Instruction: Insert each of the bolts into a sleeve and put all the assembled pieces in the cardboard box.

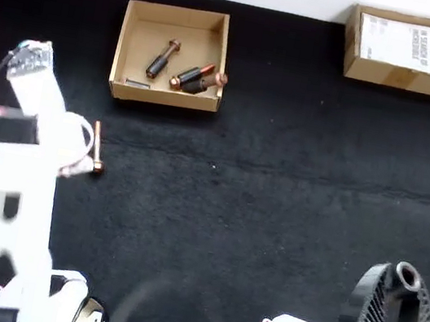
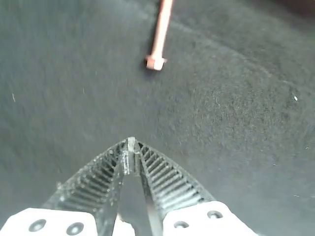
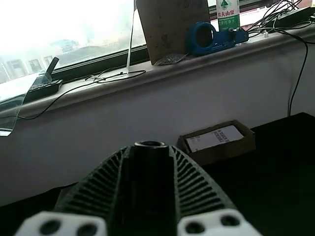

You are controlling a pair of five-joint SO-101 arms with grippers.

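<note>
Loose bolt [image 1: 98,146] lies on the table [image 1: 278,180], left side, just near of the cardboard box [image 1: 128,39], which holds assembled pieces [image 1: 192,77]. Step in hand, as I read it: fetching this last bolt. Left claw [image 2: 131,147] hovers close by, fingers pressed together, empty. It must spread and settle over the shank. Right claw [image 3: 149,147], near right, pinches a black sleeve [image 1: 407,277] upright, mouth up.

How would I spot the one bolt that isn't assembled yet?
Find the open cardboard box at the far left of the table. In front of it, beside the white arm, lies a copper-coloured bolt. Unlike the dark-sleeved pieces inside the box, it is bare.
</note>
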